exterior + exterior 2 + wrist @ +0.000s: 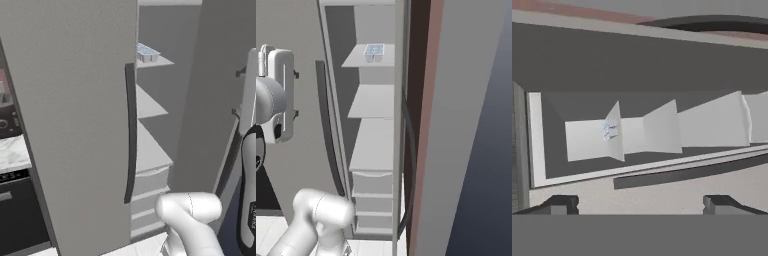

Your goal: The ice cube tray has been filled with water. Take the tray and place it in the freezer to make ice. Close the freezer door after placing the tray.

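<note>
I see the ice cube tray [375,52] sitting on the freezer's [373,150] top shelf [358,61], water [146,50] in its cells, long axis running front to back into the compartment. The freezer door [75,120] stands ajar beside it. My gripper [640,204] hangs outside, fingers [562,205] spread wide, holding nothing.

Ice cube tray [375,52] on upper freezer [374,165] shelf, probably topmost; freezer door [75,125] ajar.
</note>
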